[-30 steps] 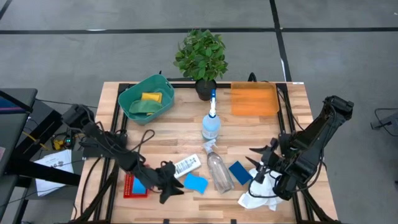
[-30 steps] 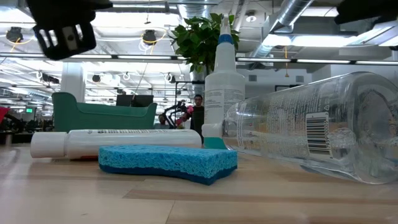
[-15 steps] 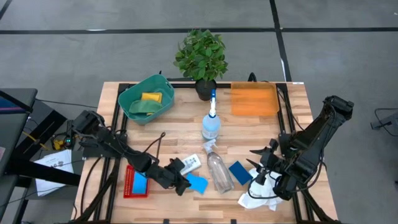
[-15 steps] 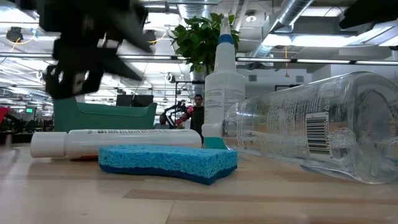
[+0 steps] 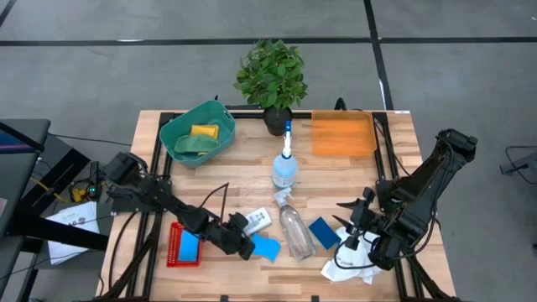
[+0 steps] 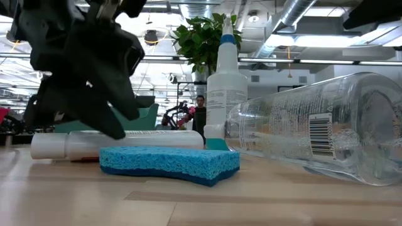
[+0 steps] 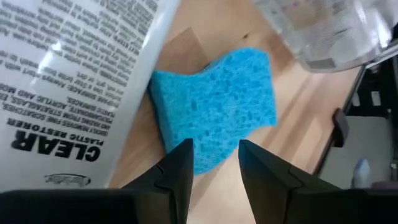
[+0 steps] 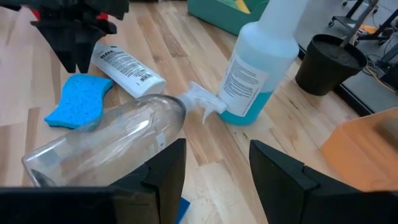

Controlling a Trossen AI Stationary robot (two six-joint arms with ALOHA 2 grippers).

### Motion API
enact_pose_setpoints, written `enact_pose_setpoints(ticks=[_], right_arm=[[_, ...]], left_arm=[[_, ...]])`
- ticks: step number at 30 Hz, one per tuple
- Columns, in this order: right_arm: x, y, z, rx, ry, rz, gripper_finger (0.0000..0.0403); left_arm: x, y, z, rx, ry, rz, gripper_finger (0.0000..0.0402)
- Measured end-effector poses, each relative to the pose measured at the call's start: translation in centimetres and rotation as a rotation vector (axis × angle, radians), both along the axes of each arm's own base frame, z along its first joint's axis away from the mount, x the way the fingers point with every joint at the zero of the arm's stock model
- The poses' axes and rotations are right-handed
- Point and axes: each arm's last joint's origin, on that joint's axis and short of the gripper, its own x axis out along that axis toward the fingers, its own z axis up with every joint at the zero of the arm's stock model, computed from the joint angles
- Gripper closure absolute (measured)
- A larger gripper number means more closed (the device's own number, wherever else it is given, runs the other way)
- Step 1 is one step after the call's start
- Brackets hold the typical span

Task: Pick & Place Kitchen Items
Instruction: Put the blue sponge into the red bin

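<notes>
A light blue sponge (image 5: 265,247) lies flat on the table next to a small white labelled bottle (image 5: 253,221), which lies on its side. My left gripper (image 5: 245,246) is open and low over the sponge's left end (image 7: 186,134), one finger on either side of it. I see no touch. A clear spray bottle (image 5: 295,231) lies on its side. A second one (image 5: 285,168) stands upright. My right gripper (image 5: 352,228) is open and empty, between a dark blue sponge (image 5: 323,232) and a white cloth (image 5: 348,267).
A green basket (image 5: 197,134) at the far left holds a yellow sponge (image 5: 204,131) and a green one. A red tray (image 5: 174,250) holds another blue sponge. An orange board (image 5: 342,134) and a potted plant (image 5: 271,80) stand at the far edge.
My left gripper has gone toward the table's right edge and down, from high above the table to just over the light blue sponge's left end. The sponge and bottles have stayed where they were.
</notes>
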Motion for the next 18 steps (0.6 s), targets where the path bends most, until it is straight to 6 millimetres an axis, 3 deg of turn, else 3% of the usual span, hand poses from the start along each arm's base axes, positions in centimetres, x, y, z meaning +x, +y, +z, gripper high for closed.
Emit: enact_pose_setpoints(ticks=[13, 18], right_arm=[[0.0, 0.0, 0.0, -0.022, 0.012, 0.018, 0.0232], [0.0, 0.0, 0.0, -0.023, 0.012, 0.018, 0.0232]], left_arm=[[0.3, 0.9, -0.5, 0.007, 0.047, 0.012, 0.0277], [0.6, 0.6, -1.8, -0.026, 0.074, -0.019, 0.0277]])
